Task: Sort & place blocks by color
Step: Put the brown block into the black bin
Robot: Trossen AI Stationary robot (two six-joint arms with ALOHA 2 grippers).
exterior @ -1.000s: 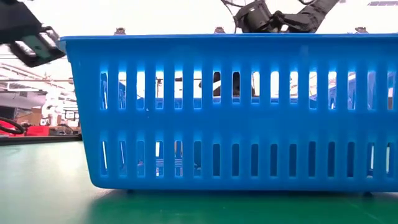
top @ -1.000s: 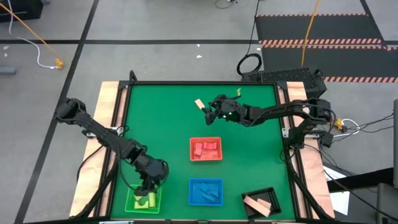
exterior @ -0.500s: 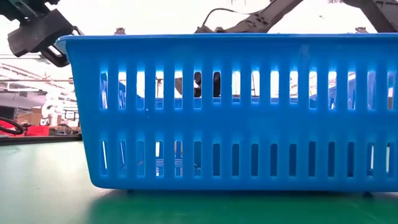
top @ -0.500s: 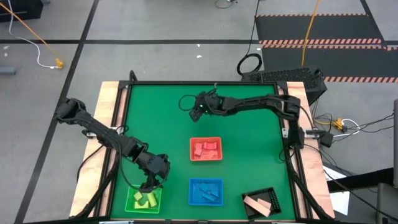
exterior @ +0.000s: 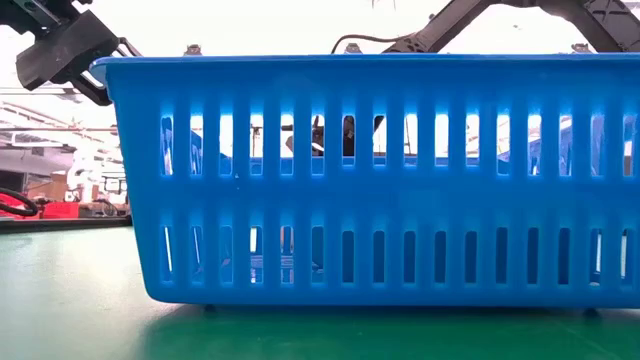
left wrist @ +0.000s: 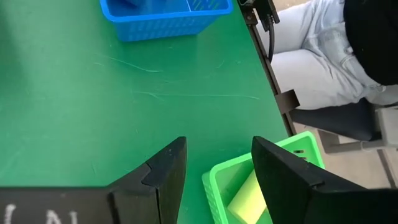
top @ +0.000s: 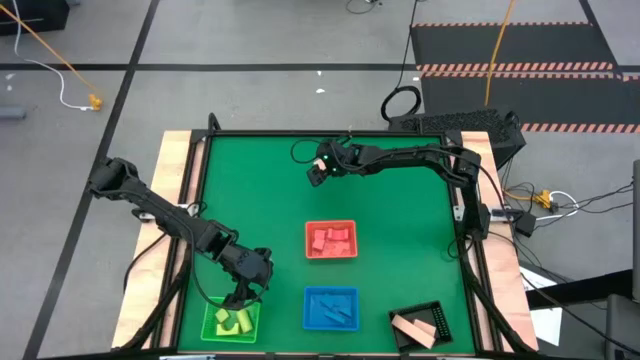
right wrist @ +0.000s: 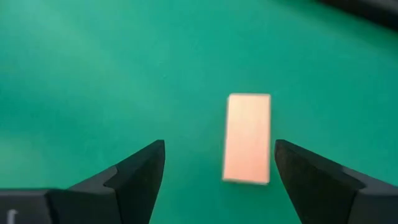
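The right gripper [right wrist: 214,171] has its fingers spread wide and empty over a tan block [right wrist: 247,137] lying flat on the green surface [top: 400,220], beyond the red tray [top: 331,240]. The left gripper [left wrist: 214,168], fingers parted and empty, hovers above the green tray [left wrist: 214,186] holding yellow blocks [left wrist: 249,196].

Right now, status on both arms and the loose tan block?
Right end effector open, hovering over the tan block lying on the green mat, not gripped. Left end effector open above the green tray, empty. Nothing in the way.
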